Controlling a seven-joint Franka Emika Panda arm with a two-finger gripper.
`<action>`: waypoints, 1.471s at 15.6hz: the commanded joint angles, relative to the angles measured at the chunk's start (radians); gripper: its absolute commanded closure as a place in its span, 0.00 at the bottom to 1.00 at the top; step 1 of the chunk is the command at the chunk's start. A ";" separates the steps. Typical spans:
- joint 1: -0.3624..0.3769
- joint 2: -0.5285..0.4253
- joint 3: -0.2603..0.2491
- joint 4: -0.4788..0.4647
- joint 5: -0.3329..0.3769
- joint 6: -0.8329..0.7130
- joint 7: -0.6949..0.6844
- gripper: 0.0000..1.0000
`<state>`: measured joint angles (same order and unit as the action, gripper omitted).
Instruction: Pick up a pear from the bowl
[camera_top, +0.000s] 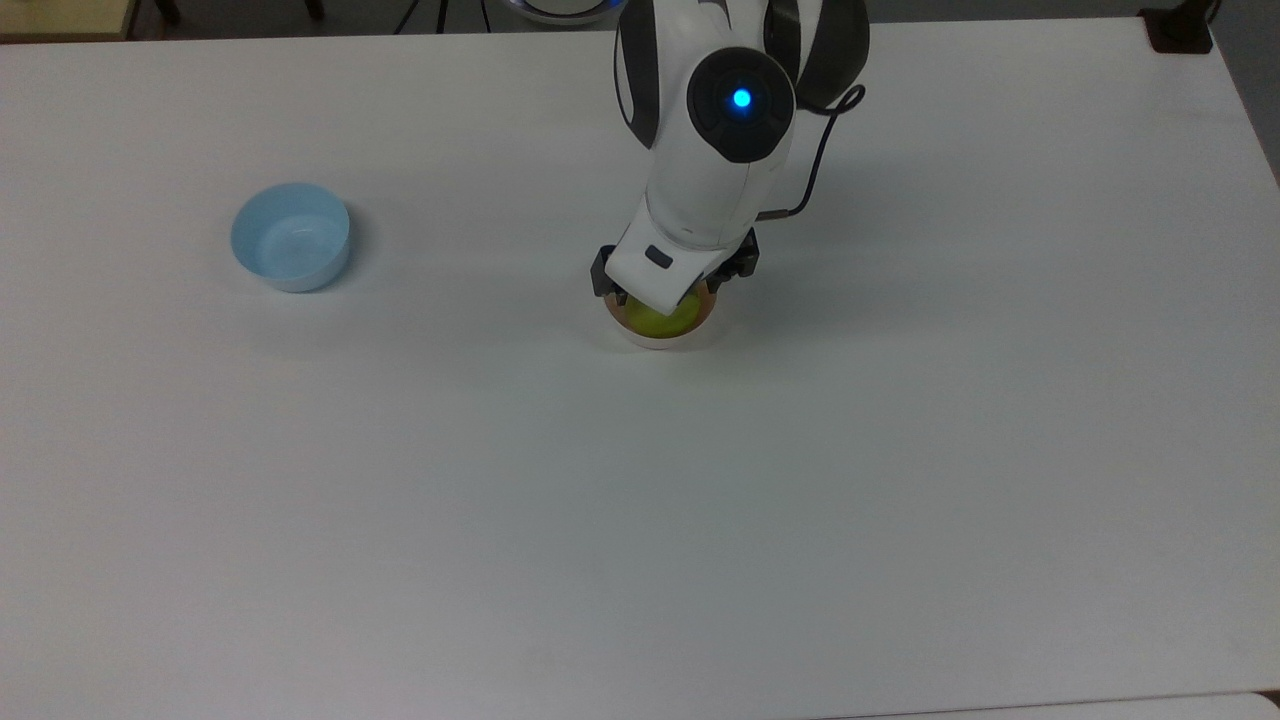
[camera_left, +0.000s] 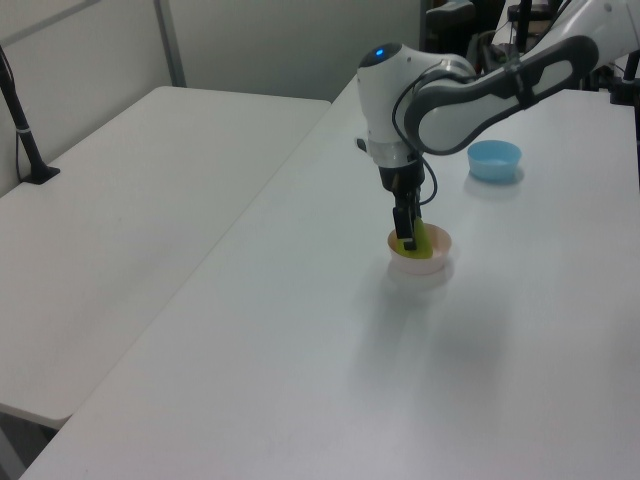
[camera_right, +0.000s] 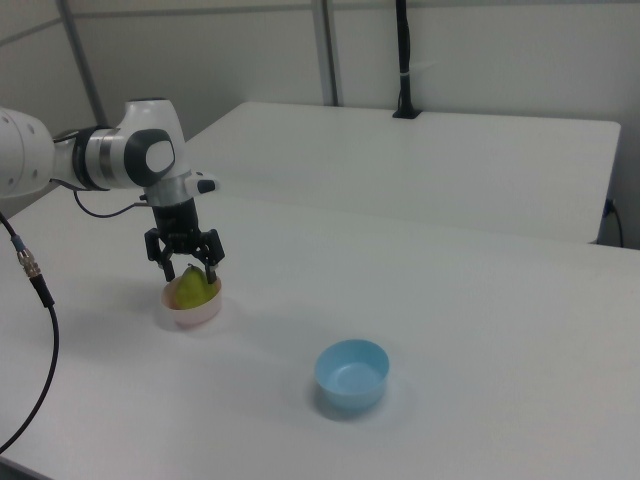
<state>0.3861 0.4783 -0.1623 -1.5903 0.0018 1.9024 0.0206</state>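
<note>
Over pink bowl (camera_right: 193, 313) | jaws spread — straddling pear (camera_right: 192, 289) | table (camera_right: 480, 340)

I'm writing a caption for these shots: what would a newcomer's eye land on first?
The white arm, reaching down with its gripper open astride the yellow-green pear in the pink bowl near the table's middle. Next, the light blue bowl, standing alone towards the top view's left.

My white arm (camera_top: 715, 190) shows a blue light, the pear (camera_right: 192, 289) yellow-green, bowls pale pink (camera_right: 192, 312) and light blue (camera_right: 351, 374).
</note>
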 joint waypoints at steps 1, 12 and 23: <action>0.013 -0.009 -0.008 -0.031 0.001 0.038 -0.002 0.10; 0.005 -0.105 -0.008 -0.027 0.010 -0.045 -0.001 0.84; -0.225 -0.208 -0.006 0.012 0.030 -0.123 -0.062 0.82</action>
<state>0.2410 0.2743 -0.1704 -1.5813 0.0185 1.7907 0.0091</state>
